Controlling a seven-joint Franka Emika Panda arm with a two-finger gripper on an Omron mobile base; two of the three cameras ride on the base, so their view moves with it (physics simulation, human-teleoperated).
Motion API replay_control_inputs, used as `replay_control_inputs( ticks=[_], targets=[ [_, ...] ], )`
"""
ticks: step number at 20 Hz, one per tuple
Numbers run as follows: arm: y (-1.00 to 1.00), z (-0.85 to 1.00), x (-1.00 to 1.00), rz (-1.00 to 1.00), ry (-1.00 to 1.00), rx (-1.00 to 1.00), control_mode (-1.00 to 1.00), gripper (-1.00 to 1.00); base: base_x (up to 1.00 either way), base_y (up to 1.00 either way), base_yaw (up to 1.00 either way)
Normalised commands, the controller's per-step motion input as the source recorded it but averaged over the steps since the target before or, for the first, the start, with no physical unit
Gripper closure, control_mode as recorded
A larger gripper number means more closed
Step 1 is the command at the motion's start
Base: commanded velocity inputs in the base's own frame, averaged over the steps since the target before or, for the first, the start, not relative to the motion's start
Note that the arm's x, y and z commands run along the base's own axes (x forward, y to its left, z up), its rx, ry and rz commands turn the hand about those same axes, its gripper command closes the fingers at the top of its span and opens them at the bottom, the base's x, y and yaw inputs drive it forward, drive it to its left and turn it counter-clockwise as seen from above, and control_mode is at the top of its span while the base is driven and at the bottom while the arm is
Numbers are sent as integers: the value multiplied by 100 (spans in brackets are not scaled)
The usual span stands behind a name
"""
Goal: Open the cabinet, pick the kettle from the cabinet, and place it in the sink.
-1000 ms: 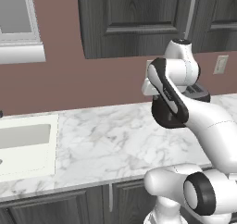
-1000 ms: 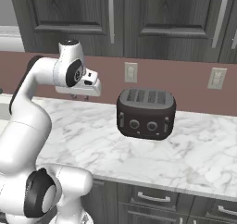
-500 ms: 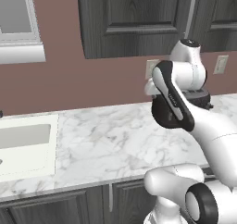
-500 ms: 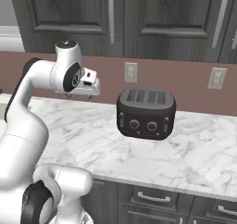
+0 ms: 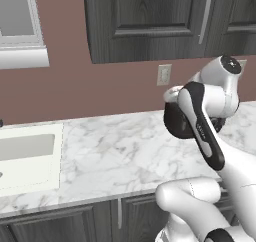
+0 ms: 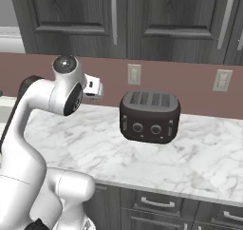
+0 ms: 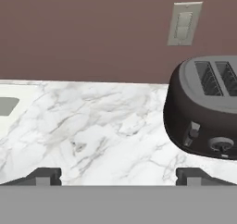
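Marble counter (image 6: pixel 199 158): one toaster (image 6: pixel 150 116), one sink (image 5: pixel 25 158); pincer (image 7: pixel 118 176) spread, empty.

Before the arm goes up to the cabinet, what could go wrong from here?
The open gripper points at the counter, low beside the toaster, so a wide swing could knock it. The cabinet door is shut and its handle hangs well above the hand; a poor approach may miss the thin bar.

The white arm (image 6: pixel 45 110) stood at left over the marble counter (image 6: pixel 156 160) — a dark toaster (image 6: pixel 150 116) sat beside it, below closed cabinet (image 6: pixel 85 20) doors.
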Motion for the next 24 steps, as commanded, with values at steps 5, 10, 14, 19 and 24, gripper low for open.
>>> replay_control_inputs(
  ticks=[5,10,14,19,24],
  targets=[
    [-12,43,-1,0,-13,2,-100,-100,0,0,0],
    [-19,45,0,0,-3,0,-100,-100,0,0,0],
    [-24,43,0,0,0,0,-100,-100,0,0,0],
    [-21,39,5,0,0,0,-100,-100,0,0,0],
    [-23,35,9,-4,0,0,-100,-100,0,0,0]
  ],
)
